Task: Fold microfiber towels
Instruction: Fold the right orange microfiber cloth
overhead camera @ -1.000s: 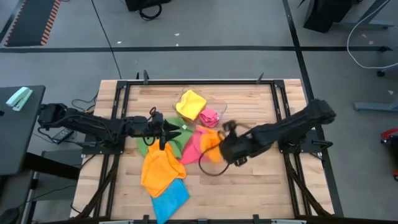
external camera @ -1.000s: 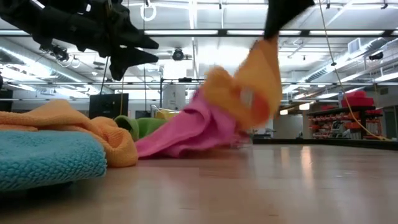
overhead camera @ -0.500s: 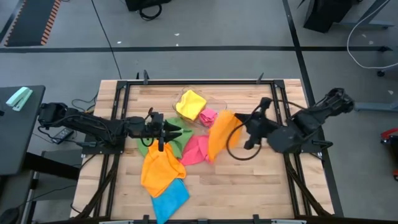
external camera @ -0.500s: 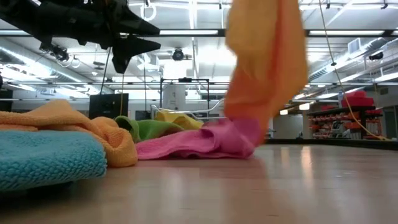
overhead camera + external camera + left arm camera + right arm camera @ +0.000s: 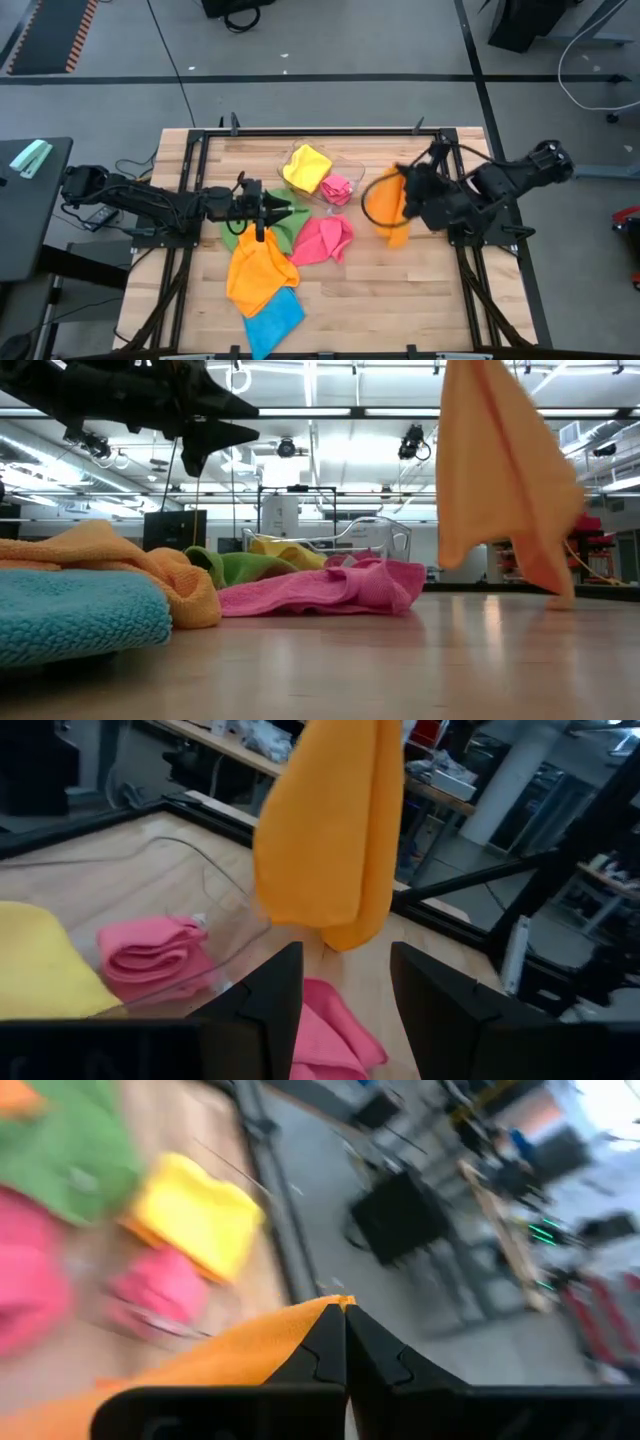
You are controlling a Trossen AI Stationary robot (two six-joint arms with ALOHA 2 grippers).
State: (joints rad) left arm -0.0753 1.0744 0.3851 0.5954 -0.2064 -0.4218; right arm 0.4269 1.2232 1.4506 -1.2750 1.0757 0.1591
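Right gripper (image 5: 345, 1342), pinched shut on an orange towel (image 5: 385, 203), holds it hanging clear above the table (image 5: 420, 290). Left gripper (image 5: 268, 214) hovers part-open, apparently empty, over the green towel (image 5: 283, 228).

Lifted clear of the pink towel (image 5: 324, 239): the orange towel (image 5: 386, 203), a second ago dragging over that heap near the frame's middle in the high view, half a second ago still brushing it. Now hanging free right of centre, pinched shut in the right gripper (image 5: 408, 191). Swung with it toward the right edge of the frame: the right arm, drawn back over the table's right rail. In the low view, carried from centre to the right side of the picture, lower corner just above the tabletop (image 5: 400, 660). Uncovered and slumped flat: the pink towel, no longer tugged upward.
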